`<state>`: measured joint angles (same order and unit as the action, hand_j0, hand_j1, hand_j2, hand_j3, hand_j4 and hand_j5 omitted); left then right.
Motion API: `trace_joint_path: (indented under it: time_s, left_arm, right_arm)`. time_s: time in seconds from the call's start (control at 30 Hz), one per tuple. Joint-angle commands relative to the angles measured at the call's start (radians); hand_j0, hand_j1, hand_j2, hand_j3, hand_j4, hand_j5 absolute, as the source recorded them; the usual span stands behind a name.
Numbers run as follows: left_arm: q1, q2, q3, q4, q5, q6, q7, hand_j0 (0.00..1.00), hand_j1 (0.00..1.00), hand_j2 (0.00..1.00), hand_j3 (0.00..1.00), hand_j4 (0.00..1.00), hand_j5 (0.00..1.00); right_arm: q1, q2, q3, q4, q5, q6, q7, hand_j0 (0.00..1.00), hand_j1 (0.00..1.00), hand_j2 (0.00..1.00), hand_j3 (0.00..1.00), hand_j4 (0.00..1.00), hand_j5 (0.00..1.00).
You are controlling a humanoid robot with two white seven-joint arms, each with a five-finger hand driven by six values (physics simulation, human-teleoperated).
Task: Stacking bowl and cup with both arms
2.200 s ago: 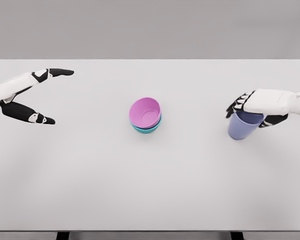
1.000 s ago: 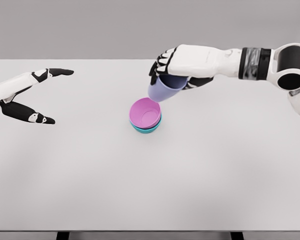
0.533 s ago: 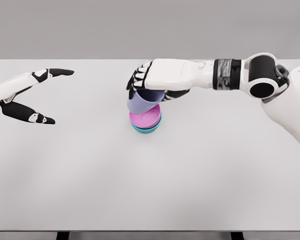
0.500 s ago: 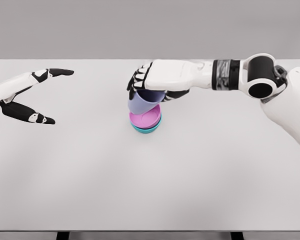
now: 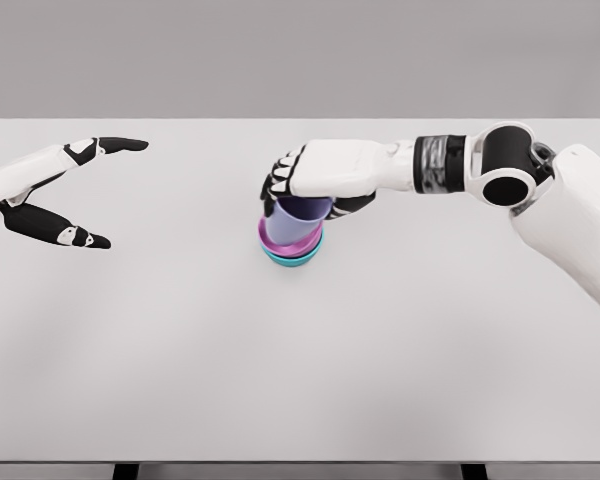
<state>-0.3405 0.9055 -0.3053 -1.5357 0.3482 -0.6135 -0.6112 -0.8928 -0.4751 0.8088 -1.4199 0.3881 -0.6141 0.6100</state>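
Observation:
A pink bowl [image 5: 276, 243] sits nested in a teal bowl [image 5: 292, 259] near the middle of the white table [image 5: 300, 350]. A lavender cup [image 5: 294, 222] stands upright inside the pink bowl. My right hand [image 5: 315, 180] reaches in from the right and is shut on the cup's rim from above, its opening still showing below the hand. My left hand [image 5: 65, 195] hovers at the far left of the table, open, with thumb and fingers spread and nothing between them.
The table's far edge [image 5: 300, 120] runs behind the bowls against a grey wall. My right forearm [image 5: 450, 165] stretches across the table's right half.
My right hand carried the cup from the table's right side leftward over the bowls, then lowered it into the pink bowl. The left hand stayed still.

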Motion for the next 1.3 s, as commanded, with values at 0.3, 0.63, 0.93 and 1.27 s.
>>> trace_joint_path:
  time_s: [0.3,0.63,0.93,1.27]
  left_arm:
    - [0.0,0.001,0.0,-0.001,0.008,0.003,0.0,1.0,1.0,1.0,1.0,1.0,1.0]
    - [0.0,0.001,0.0,-0.001,0.008,0.003,0.0,1.0,1.0,1.0,1.0,1.0,1.0]
    - [0.0,0.001,0.0,-0.001,0.008,0.003,0.0,1.0,1.0,1.0,1.0,1.0,1.0]
    - [0.0,0.001,0.0,-0.001,0.008,0.003,0.0,1.0,1.0,1.0,1.0,1.0,1.0]
  right_arm:
    - [0.0,0.009,0.013,0.036,0.005,0.003,0.001,0.61,0.61,0.61,0.61,0.61,0.61]
    - [0.0,0.01,0.017,0.015,0.054,0.003,0.001,1.0,1.0,1.0,1.0,1.0,1.0]
    - [0.002,-0.003,-0.109,-0.083,0.041,0.003,0.001,1.0,1.0,1.0,1.0,1.0,1.0]
    - [0.202,-0.272,-0.434,-0.068,-0.089,0.003,0.001,1.0,1.0,1.0,1.0,1.0,1.0]
